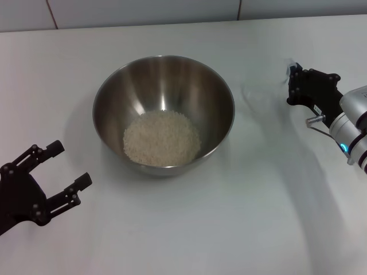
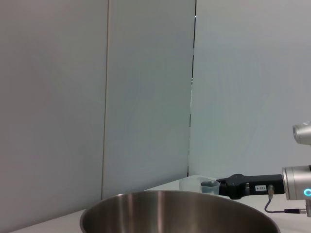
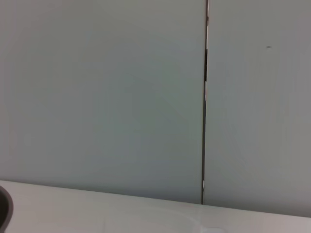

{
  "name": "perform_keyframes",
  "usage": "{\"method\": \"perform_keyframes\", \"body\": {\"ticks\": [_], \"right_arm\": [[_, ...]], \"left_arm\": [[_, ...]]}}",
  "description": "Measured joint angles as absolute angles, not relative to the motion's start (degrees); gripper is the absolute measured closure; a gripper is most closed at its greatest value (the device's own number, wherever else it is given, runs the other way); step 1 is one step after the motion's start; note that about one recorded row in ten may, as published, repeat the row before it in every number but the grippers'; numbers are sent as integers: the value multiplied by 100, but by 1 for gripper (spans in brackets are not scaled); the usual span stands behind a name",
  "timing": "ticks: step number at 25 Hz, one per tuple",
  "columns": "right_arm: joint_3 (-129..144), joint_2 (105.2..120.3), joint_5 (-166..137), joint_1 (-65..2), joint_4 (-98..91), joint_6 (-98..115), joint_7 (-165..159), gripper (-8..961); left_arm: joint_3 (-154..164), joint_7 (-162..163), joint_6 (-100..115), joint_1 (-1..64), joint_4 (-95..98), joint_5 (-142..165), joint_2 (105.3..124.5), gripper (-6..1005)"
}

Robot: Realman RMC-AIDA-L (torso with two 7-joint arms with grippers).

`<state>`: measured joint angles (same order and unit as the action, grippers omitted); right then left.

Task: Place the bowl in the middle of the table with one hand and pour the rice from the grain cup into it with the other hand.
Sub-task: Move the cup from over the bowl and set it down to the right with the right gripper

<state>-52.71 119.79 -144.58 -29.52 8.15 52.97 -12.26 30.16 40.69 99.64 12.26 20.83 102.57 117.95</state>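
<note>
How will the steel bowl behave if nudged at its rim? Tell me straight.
The bowl looks rigid, so it should not flex. Its smooth rounded underside on the slick white table suggests it would slide or rock rather than stay put. The rice heaped in its bottom probably adds low weight, making tipping unlikely.

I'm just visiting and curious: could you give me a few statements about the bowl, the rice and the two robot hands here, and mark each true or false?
1. The rice lies inside the bowl. True.
2. The left gripper is clamped on the bowl's rim. False: it is open and apart from the bowl, near the table's front edge.
3. The grain cup is full of rice. False: it looks empty.
4. The right gripper is at the cup, to the bowl's right. True.
5. The bowl is tipped over. False: it stands upright.
</note>
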Motion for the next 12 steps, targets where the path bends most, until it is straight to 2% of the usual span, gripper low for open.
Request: {"method": "perform_keyframes", "body": {"ticks": [3, 12], "right_arm": [[-5274, 11979, -14458, -2952, 814, 5284, -1228, 951], [-5282, 11971, -14217, -2974, 818, 5002, -1238, 820]], "left_arm": [[3015, 4069, 9969, 1223, 2083, 10256, 11795, 166], [3014, 4072, 9975, 1221, 2083, 10256, 11795, 166]]}}
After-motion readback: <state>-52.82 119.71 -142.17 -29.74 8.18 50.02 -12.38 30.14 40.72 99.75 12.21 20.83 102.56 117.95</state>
